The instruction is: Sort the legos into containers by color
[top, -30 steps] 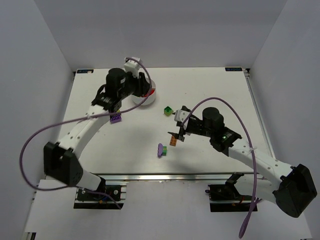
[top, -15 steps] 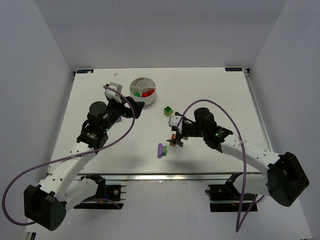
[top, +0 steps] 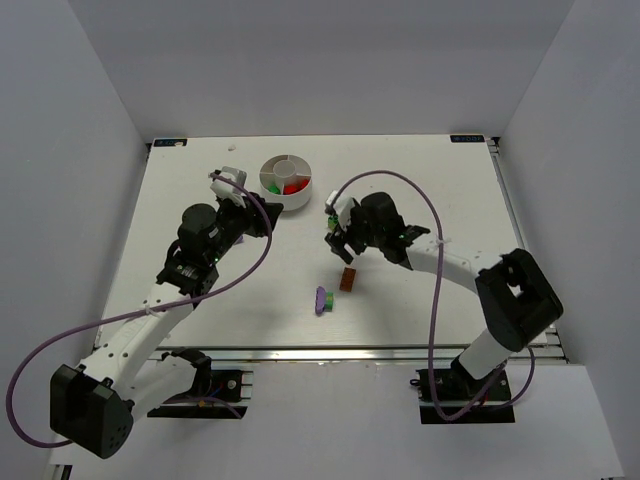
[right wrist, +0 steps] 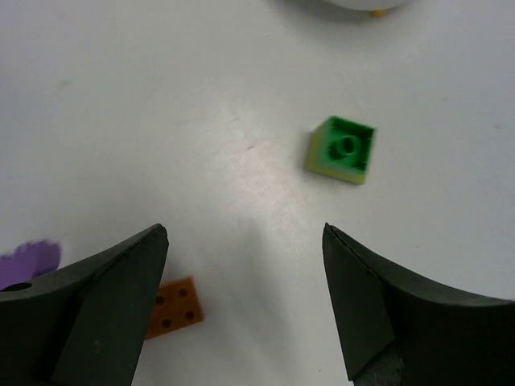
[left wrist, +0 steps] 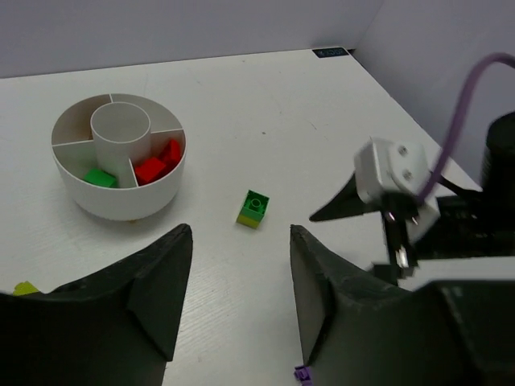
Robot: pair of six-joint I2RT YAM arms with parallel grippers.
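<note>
Top external shows a white table [top: 430, 180] between grey walls [top: 330, 70]. The far dish [left wrist: 121, 201] holds red bricks [left wrist: 159, 163] and a green brick [left wrist: 100, 178] in neighbouring wedges. A green-lime brick [right wrist: 341, 149], orange brick [right wrist: 172, 308] and purple brick [top: 321, 299] lie loose. Both the left gripper [left wrist: 240, 241] and right gripper [right wrist: 244, 233] gape empty.

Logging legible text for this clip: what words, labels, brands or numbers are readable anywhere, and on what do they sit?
Nothing is legible in any view.
Far-right corner sticker on the table: too small to read.
Far-left corner sticker: too small to read.
Legos and white dish: no print visible.
</note>
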